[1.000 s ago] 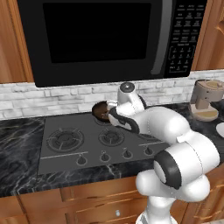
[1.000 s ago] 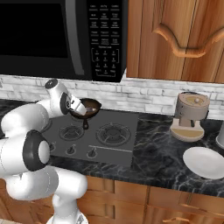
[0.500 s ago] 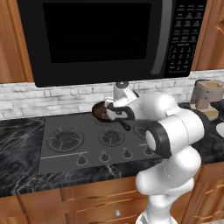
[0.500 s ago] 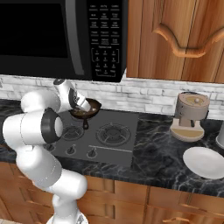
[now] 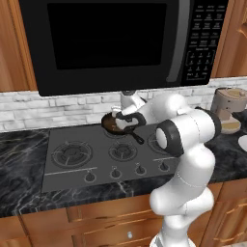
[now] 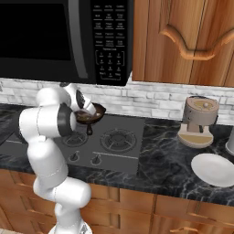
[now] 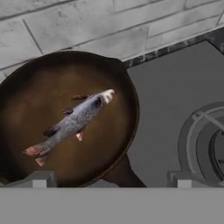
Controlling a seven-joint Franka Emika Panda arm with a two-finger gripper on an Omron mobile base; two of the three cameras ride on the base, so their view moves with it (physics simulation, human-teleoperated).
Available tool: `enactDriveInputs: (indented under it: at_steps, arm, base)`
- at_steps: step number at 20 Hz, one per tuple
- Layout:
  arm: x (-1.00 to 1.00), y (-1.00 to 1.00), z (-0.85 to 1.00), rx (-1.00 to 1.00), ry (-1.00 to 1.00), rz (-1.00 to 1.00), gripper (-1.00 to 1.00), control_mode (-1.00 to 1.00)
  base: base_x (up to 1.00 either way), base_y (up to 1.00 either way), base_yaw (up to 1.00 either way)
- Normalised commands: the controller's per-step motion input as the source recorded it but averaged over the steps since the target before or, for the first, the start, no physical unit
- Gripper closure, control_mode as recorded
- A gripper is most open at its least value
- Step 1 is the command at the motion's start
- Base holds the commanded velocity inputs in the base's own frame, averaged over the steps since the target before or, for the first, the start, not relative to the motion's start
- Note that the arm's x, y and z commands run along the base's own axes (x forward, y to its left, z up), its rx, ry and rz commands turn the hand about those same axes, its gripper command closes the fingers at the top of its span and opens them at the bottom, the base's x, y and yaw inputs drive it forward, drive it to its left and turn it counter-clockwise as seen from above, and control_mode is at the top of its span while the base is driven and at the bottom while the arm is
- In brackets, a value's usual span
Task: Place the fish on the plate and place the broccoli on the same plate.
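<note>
Fish (image 7: 72, 124) is presented flat and diagonal in the frying pan (image 7: 127, 83), so the gripper (image 7: 109, 178) is held above it, jaws spread wide for pickup.

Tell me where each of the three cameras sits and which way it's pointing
Left base view: behind the arm's left, facing the stove and microwave; arm rises at right.
Right base view: behind its right, same stove, plus a white plate; arm at left.
Hand view: on the hand, looking down at the fish in the frying pan; fingertips show.
All three share the pan.
</note>
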Motion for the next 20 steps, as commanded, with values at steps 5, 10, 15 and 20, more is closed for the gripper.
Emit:
enactDriveInputs:
  at_steps: [5, 10, 15, 20]
  arm:
    - [0.33, 0.05, -0.19, 0.0, 0.0, -0.01, -1.0, -1.0]
    - [0.48, 0.04, -0.05, 0.0, 0.06, -0.02, -1.0, -1.0]
    - [0.48, 0.13, -0.16, 0.0, 0.04, -0.03, -1.0, -1.0]
    - [0.41, 0.15, -0.17, 0.0, 0.01, -0.03, -1.0, -1.0]
  base:
    - [0.0, 0.0, 0.0]
    - [0.0, 0.0, 0.0]
    - [0.0, 0.0, 0.0]
    - [0.0, 0.0, 0.0]
